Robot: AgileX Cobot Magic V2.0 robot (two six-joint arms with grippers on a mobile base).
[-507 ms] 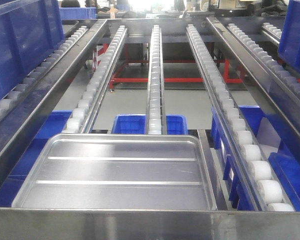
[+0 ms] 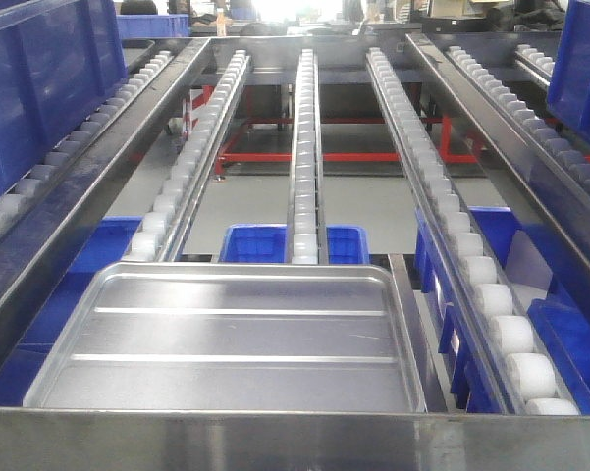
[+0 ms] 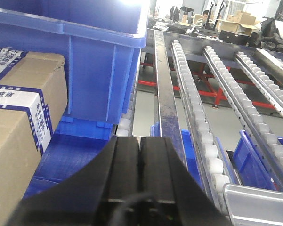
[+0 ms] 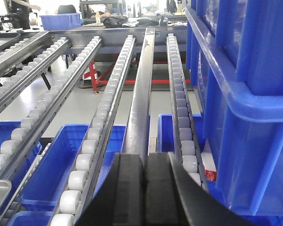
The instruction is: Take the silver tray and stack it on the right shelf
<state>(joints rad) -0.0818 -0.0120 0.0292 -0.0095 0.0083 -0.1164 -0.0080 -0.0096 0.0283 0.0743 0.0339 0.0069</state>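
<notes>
The left hand [image 3: 140, 179] is clenched, its black fingers pressed together with nothing between them, and the right hand [image 4: 146, 188] is clenched and empty in the same way. Neither touches the silver tray [image 2: 236, 339]. The tray lies flat and empty at the near end of the middle lane, over the ends of the left and centre roller rails [image 2: 304, 157], with its near rim against the broad steel front lip [image 2: 295, 442]. Its two long ridges run crosswise. A third rail of white rollers [image 2: 491, 294] runs beside its right edge, apart from it. Blue bins [image 2: 241, 243] sit below the rails, and a red frame [image 2: 275, 155] stands on the floor farther back. On the left lane is a large blue crate [image 3: 94, 70] and beside it a cardboard box [image 3: 19, 141] sealed with blue-and-white tape [image 3: 14, 92]; its Chinese characters are too skewed to read. Another blue crate [image 4: 245, 94] fills the lane to the right, close beside the right hand.
</notes>
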